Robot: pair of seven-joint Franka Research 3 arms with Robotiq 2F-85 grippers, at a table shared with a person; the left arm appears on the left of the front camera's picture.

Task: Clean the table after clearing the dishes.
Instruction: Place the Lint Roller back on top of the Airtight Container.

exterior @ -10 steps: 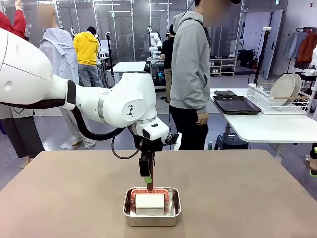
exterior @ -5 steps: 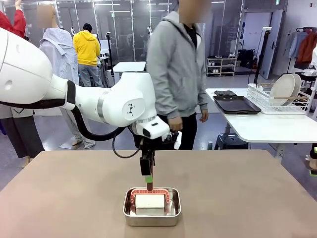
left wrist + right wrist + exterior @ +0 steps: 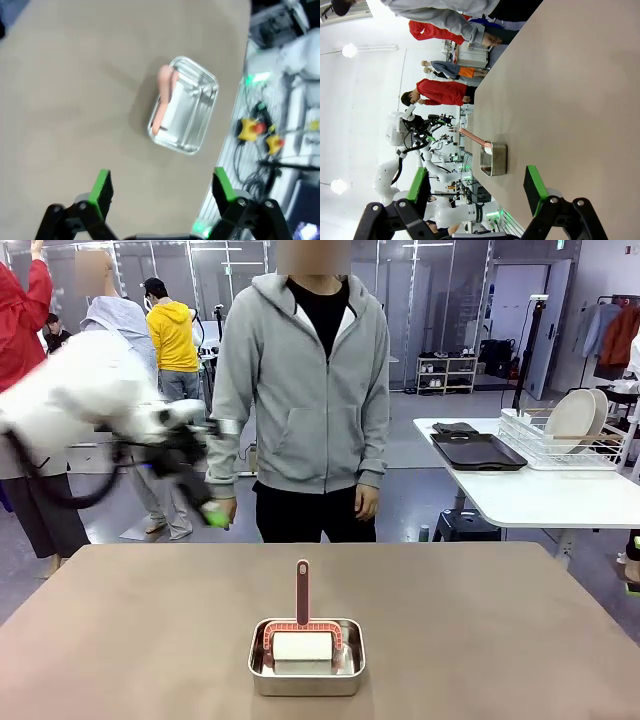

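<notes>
Now that my left gripper (image 3: 212, 517) has swung up and away to the left, jaws wide and empty, the brush (image 3: 302, 602) it hung over a second ago stands alone in the steel pan (image 3: 306, 657), mid-table (image 3: 520, 630). Across from me a person (image 3: 305, 410) has stepped in. My right gripper (image 3: 477, 187) hovers wide, empty. The dishes (image 3: 576, 416) sit racked on the white side table (image 3: 540, 495), and I judge the wiping is done.

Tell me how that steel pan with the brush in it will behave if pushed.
The steel pan looks thin and shiny, so it probably slides easily on the smooth table. The brush handle stands upright above the rim, so it may tip or rattle.
</notes>
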